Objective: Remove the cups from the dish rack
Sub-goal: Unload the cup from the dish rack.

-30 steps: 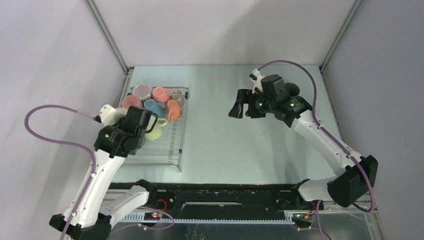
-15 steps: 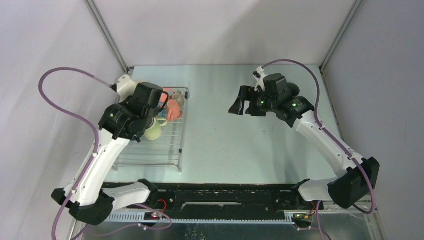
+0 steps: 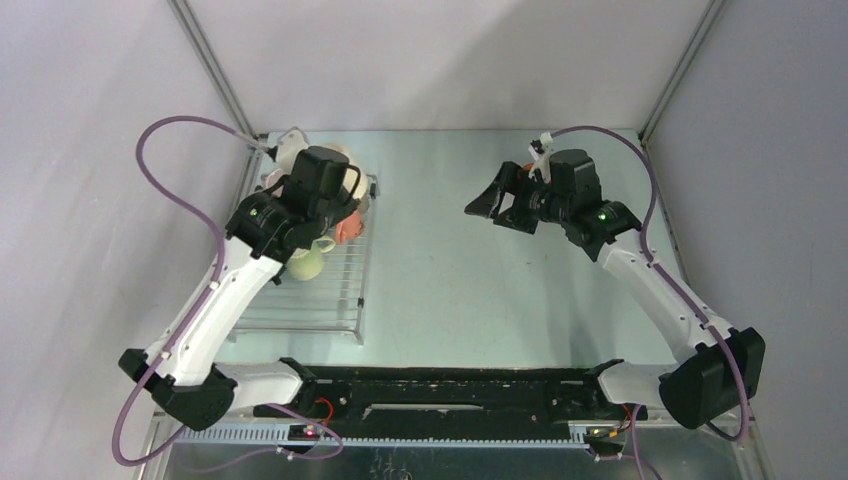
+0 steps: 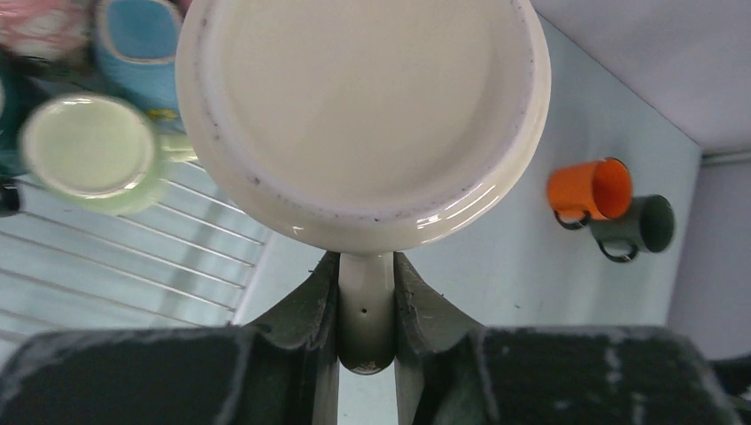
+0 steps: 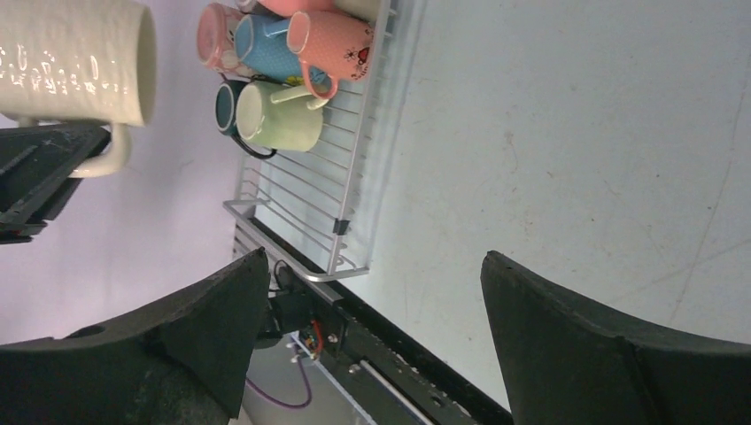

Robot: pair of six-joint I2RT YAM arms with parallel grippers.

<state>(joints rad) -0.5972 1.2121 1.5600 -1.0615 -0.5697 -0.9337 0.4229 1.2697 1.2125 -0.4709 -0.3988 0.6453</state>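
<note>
My left gripper (image 4: 366, 282) is shut on the handle of a large cream mug (image 4: 363, 115) and holds it in the air above the far end of the dish rack (image 3: 330, 300). The right wrist view shows this mug (image 5: 75, 57) well above the rack (image 5: 305, 208). In the rack lie a light green cup (image 5: 279, 115), a pink cup (image 5: 335, 44), a blue cup (image 5: 261, 44), a dark teal cup (image 5: 226, 106) and a speckled pink cup (image 5: 211, 35). An orange cup (image 4: 589, 189) and a dark green cup (image 4: 642, 226) stand on the table. My right gripper (image 3: 492, 202) is open and empty over mid-table.
The near half of the rack holds only bare wires (image 4: 106, 266). A metal frame post (image 3: 215, 70) runs along the wall beside the rack. The black base rail (image 3: 450, 385) lines the table's near edge.
My left arm has lifted the cream mug out of the rack and swung it up and toward the far end. My right arm has barely moved, still open.
</note>
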